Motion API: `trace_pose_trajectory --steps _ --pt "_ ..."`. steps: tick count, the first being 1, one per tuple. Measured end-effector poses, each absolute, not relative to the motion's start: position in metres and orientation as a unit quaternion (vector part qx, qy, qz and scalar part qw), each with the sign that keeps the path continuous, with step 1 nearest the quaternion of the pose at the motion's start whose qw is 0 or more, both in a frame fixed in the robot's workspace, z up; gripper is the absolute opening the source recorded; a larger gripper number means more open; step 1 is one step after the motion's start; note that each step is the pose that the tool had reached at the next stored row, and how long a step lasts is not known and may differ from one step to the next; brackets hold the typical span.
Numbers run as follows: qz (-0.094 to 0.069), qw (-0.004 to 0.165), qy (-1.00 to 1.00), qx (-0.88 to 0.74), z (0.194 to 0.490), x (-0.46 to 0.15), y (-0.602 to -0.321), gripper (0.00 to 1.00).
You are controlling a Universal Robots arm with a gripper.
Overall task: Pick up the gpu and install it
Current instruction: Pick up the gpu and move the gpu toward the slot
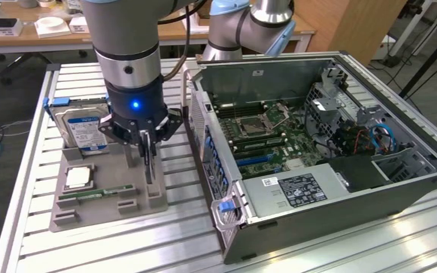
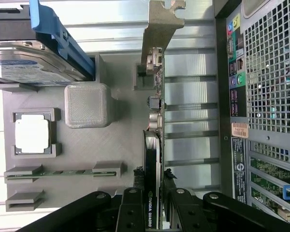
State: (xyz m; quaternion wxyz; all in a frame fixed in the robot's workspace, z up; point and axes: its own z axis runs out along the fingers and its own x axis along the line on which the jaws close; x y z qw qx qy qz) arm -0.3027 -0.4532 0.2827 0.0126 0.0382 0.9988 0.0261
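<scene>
the jaws, centre left in the exterior view, are letting go of the gpu (image 1: 149, 169), opening from both faces of the thin black card. it stands on edge in a slot of the grey holder (image 1: 104, 207) directly beneath them. its long axis runs up and down the frame, with the metal bracket (image 2: 159, 34) at the end nearer the hard drive (image 1: 82, 128). the open computer case (image 1: 317, 142) lies just beside, centre right, on the slatted tabletop (image 1: 127, 247). "nvidia quadro" reads along the card's edge; the drive's blue label is illegible.
</scene>
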Motion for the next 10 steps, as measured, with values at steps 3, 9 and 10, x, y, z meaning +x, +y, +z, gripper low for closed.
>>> trace_pose_trajectory --steps 3,9,10 --pt "0.026 0.013 0.999 0.038 0.284 -0.3027 -0.4533 0.26" --pt "0.026 0.013 0.999 0.038 0.2869 -0.3028 -0.4533 0.26" --pt "0.026 0.013 0.999 0.038 0.2874 -0.3028 -0.4533 0.26"
